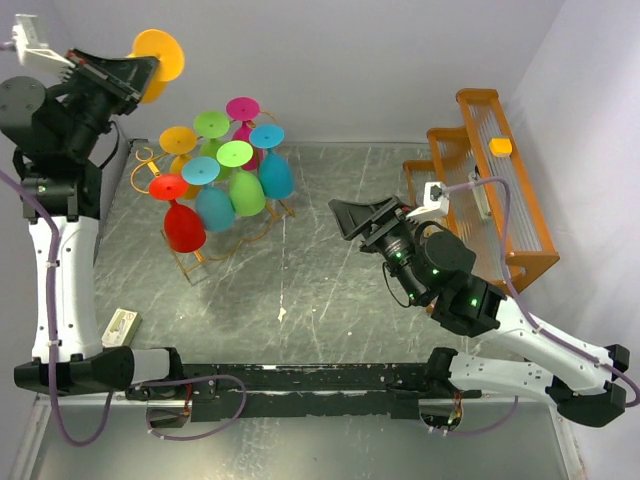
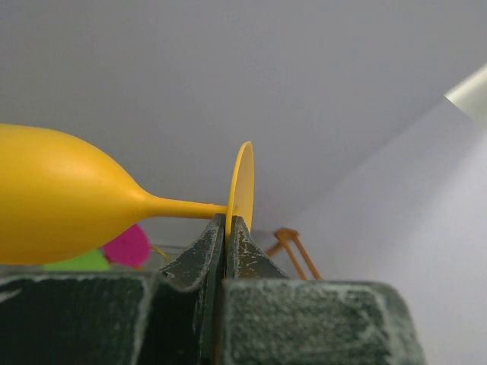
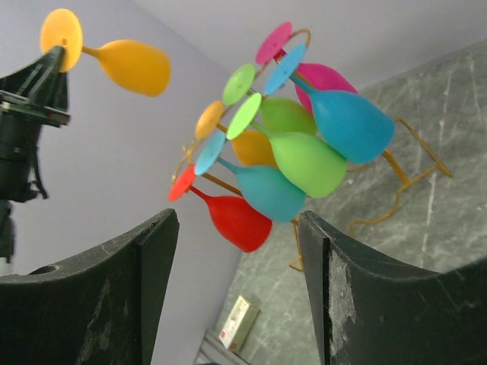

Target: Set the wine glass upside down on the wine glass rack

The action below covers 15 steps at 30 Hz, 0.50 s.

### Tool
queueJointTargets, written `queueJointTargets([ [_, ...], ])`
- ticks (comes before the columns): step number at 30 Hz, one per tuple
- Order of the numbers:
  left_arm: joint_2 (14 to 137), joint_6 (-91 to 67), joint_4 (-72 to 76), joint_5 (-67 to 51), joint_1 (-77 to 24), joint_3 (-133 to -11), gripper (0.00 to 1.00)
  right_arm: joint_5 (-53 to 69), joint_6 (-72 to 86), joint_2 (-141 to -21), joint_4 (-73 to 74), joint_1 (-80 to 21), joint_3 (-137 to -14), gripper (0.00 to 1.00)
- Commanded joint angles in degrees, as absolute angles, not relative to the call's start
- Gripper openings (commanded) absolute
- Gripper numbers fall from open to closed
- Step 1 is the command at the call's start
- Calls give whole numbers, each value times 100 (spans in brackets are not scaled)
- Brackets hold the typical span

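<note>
Surface: the grey-green marbled table (image 1: pixel 330 300) is showing pale scuffs and streaks near its middle. Plain pale walls (image 1: pixel 380 60) are closing in the far and right sides and meeting in a corner.

Left gripper (image 2: pixel 227 225): its jaws are pressing together on the rim of the foot of the yellow wine glass (image 2: pixel 65 201). It is holding the glass on its side, stem level, high in the air at the far left of the table. The glass is hanging above and behind the rack and is not touching it.

Wine glass rack (image 1: pixel 150 157): it is standing on the far left part of the table. It is carrying a cluster of coloured glasses (image 1: pixel 215 205) in red, blue, green, magenta and orange, all hanging bowl down with their feet uppermost.

Right gripper (image 1: pixel 342 220): its fingers are standing wide apart and gripping nothing. It is hovering over the middle of the table, well apart from the rack and pointing toward it.

Other items: an orange-brown wooden slatted rack (image 1: pixel 520 225) is sitting against the right wall, with a small yellow piece (image 1: pixel 501 146) lying on top of it. A small box (image 1: pixel 118 325) is lying at the left edge beside the left arm.
</note>
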<state>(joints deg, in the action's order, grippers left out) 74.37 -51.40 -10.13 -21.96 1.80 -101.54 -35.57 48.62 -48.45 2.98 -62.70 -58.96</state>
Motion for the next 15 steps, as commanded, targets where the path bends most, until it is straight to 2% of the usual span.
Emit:
queueJointTargets([
  [1,7300,-5128,-1210,-2140,847,-9962,7,-3712,5032,-4932,788,-6265,-6028,64],
  [8,7295,-5971,-198,-3615,2059,-8853,7,-3665,5154,-4997,1022,-6263,-5950,64],
  [15,7215,-6251,289,-4247,2435,-7985,7,-3555,5202,-5122,1054,-6258,-5924,64],
])
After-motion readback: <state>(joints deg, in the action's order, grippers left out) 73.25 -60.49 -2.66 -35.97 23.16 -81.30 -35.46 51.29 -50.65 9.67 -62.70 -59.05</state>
